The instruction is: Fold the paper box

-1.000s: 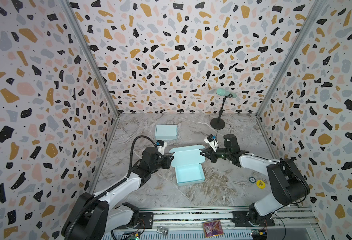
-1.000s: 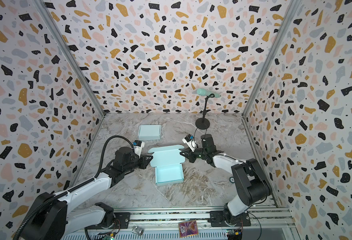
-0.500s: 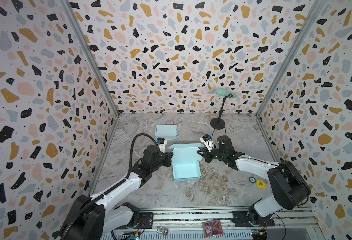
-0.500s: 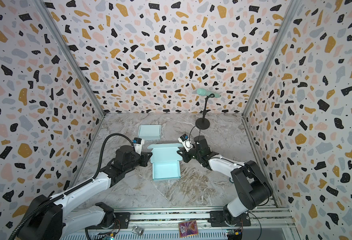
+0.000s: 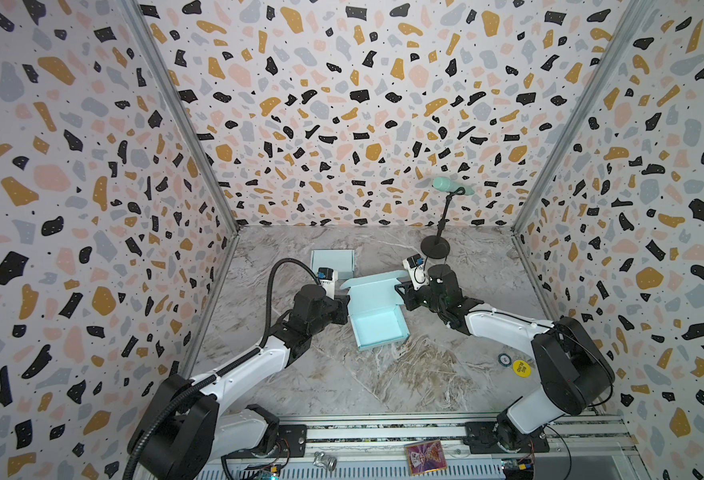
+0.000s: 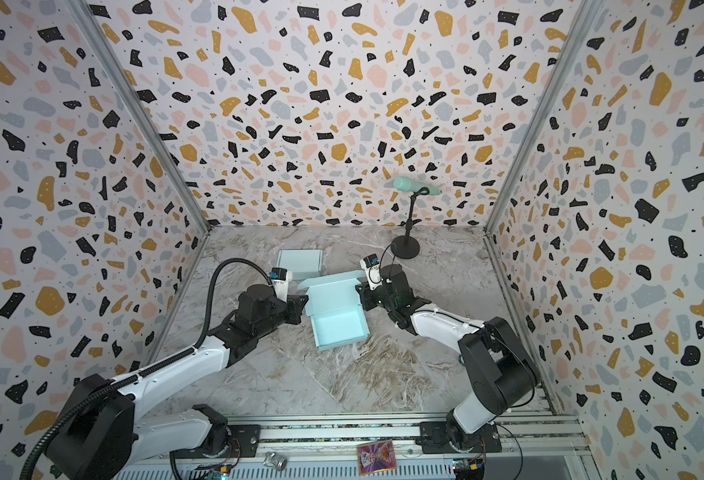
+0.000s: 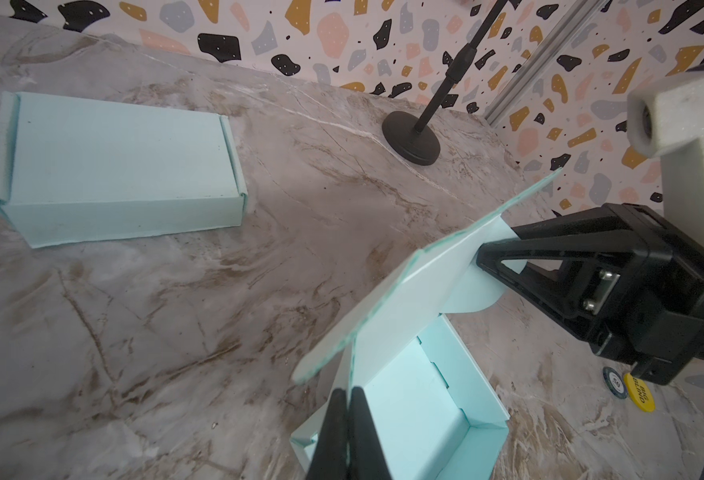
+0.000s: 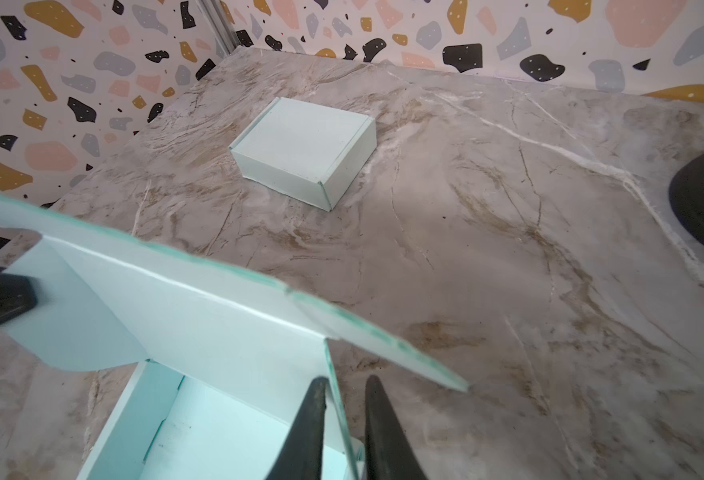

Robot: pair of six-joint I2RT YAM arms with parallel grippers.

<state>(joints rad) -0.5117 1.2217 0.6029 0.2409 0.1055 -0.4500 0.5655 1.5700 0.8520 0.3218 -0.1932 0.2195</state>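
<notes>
The paper box [image 5: 377,328] [image 6: 337,328] is light teal and sits mid-table as an open tray, its lid raised at the far side. My left gripper [image 5: 344,309] [image 6: 300,309] is at the box's left side. In the left wrist view it [image 7: 348,392] is shut on the thin side flap of the box [image 7: 416,407]. My right gripper [image 5: 400,291] [image 6: 360,293] is at the lid's right end. In the right wrist view it [image 8: 344,386] stands slightly open, the edge of the box's [image 8: 200,320] right flap between its fingers with a gap showing.
A closed teal box [image 5: 332,262] [image 6: 300,262] [image 7: 117,166] [image 8: 304,149] lies behind the left gripper. A black microphone stand [image 5: 435,247] [image 6: 405,249] [image 7: 411,139] stands at the back right. A yellow disc [image 5: 520,368] and a chip [image 5: 504,359] lie near the right arm. Patterned walls enclose three sides.
The left gripper has closed onto the box's side flap. The right gripper's jaws have parted a little around the right flap. The lid stands more upright and the box has shifted slightly back.
</notes>
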